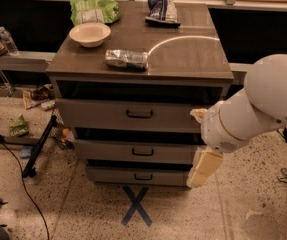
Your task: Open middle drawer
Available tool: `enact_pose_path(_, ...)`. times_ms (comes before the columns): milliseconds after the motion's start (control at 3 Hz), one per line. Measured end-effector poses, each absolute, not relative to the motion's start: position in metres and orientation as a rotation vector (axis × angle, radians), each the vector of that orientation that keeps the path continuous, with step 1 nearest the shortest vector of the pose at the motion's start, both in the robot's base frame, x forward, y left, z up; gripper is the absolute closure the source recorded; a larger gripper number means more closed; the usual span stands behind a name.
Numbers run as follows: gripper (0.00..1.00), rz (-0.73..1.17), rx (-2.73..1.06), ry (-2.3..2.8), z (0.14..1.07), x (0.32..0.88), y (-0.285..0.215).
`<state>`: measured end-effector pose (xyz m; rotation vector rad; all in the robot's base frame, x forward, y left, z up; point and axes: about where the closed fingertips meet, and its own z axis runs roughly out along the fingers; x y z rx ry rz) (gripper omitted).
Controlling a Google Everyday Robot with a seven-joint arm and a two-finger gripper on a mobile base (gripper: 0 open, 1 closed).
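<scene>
A grey three-drawer cabinet stands in the middle of the camera view. The middle drawer is a flat grey front with a small dark bar handle, and it looks closed. The taller top drawer is above it and the shorter bottom drawer is below it. My gripper hangs from the white arm at the cabinet's right front corner, level with the middle and bottom drawers and to the right of the handle. It covers the right ends of those fronts.
On the cabinet top lie a white bowl, a green bag, a blue bag and a silver packet. A blue tape X marks the floor in front. A black stand leg and cables lie at left, cables at right.
</scene>
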<state>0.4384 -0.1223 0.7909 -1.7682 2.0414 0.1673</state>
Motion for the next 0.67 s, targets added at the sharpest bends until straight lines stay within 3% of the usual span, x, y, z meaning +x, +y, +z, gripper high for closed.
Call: enact_pose_path(667, 0.00, 0.186, -1.748, 2.095, 0.685, 0.477, -0.102)
